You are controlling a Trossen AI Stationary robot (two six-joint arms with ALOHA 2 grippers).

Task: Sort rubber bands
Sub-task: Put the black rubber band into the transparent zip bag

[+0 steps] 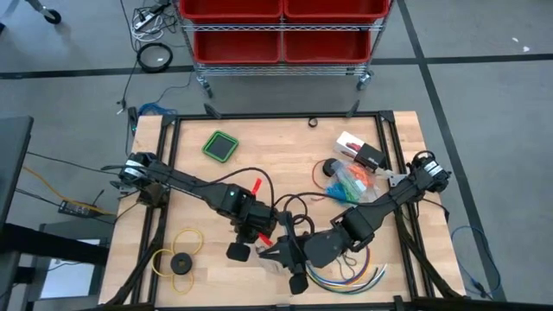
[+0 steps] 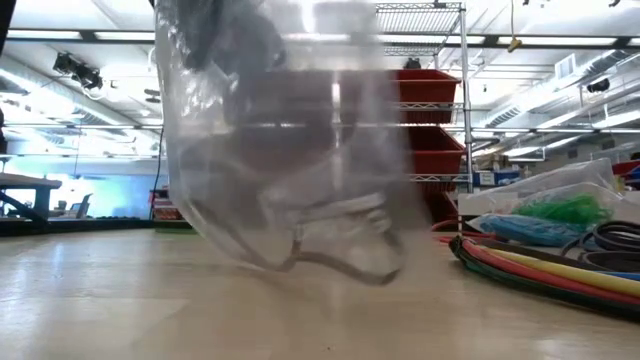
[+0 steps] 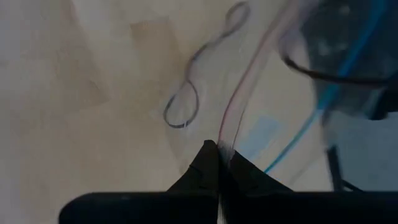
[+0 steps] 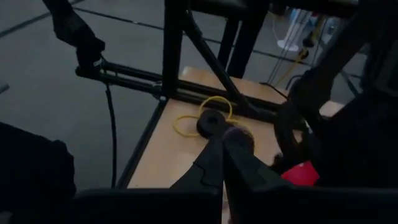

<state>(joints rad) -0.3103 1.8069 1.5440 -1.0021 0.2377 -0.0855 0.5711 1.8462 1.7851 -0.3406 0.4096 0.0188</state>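
A clear plastic bag (image 2: 300, 150) hangs close in front of the low view. My left gripper (image 3: 219, 149) is shut on it near the table's front middle (image 1: 259, 238). Two dark rubber bands (image 3: 183, 106) show through the bag's wall. My right gripper (image 4: 222, 138) stands just right of the bag (image 1: 276, 250), shut, with a small dark purple bunch (image 4: 238, 134) at its tips. More rubber bands, green (image 2: 575, 210), blue (image 2: 520, 228) and orange (image 1: 346, 186), lie in clear bags at the table's right. My left gripper pinches the bag's rim at its pink zip strip (image 3: 229, 127) between its two fingers, which slant steeply down from above. The bag hangs below them; whether its lower end (image 2: 340, 265) touches the table, I cannot tell. My right gripper pinches the dark purple bunch (image 4: 238, 134) at its fingertips, which slant slightly down toward the table's left. How the bunch sits is too dim to tell.
Long coloured cables (image 2: 540, 265) curve along the front right. A yellow ring with a black disc (image 1: 180, 261) lies front left. A green square (image 1: 221, 145) and a white and black box (image 1: 359, 153) sit farther back. A rack of red bins (image 1: 281, 30) stands beyond the far edge.
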